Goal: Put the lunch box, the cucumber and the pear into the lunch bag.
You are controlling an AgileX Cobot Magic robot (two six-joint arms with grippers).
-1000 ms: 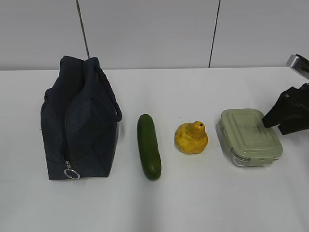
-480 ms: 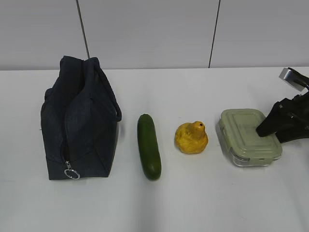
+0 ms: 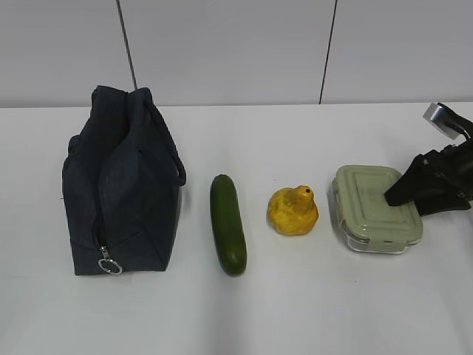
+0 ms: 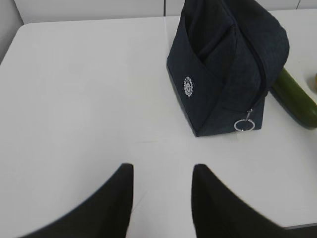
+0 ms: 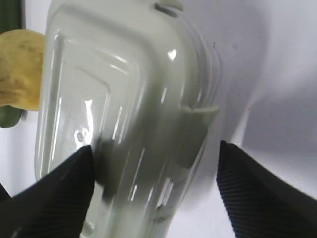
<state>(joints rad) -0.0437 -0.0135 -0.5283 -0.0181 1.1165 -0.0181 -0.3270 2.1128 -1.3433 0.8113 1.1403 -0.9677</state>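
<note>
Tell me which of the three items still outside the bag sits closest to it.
The cucumber: it lies right beside the lunch bag, while pear and lunch box sit farther right.

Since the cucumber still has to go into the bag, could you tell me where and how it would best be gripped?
Probably the cucumber is best gripped at its middle, from above, jaws closing across its narrow width. It lies flat, long axis running front to back, with bare table on both sides.

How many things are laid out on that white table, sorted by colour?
Dark navy: 1, the lunch bag
Dark green: 1, the cucumber
Yellow: 1, the pear
Pale green lid on clear base: 1, the lunch box
Total: 4
</note>
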